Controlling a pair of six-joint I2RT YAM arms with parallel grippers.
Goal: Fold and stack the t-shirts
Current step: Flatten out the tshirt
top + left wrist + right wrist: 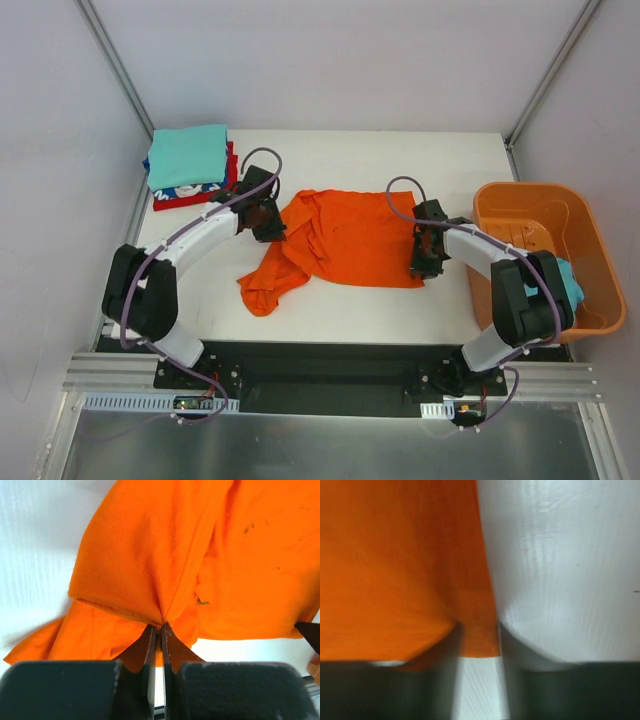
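A bright orange t-shirt (pixel 345 240) lies spread and rumpled in the middle of the white table (pixel 340 300). My left gripper (pixel 268 222) is at its left upper edge, shut on a pinch of the orange cloth (pixel 200 555), which bunches up at the fingertips (pixel 161 626). My right gripper (pixel 422 262) is at the shirt's right lower corner. In the right wrist view its jaws (pixel 477 630) stand apart, with the flat corner of the orange t-shirt (pixel 395 570) lying between them on the table.
A stack of folded t-shirts (pixel 190 165), teal on top with red and blue-and-white beneath, sits at the back left. An orange plastic basket (pixel 595 255) stands at the right edge, with a teal shirt (pixel 570 280) lying inside it.
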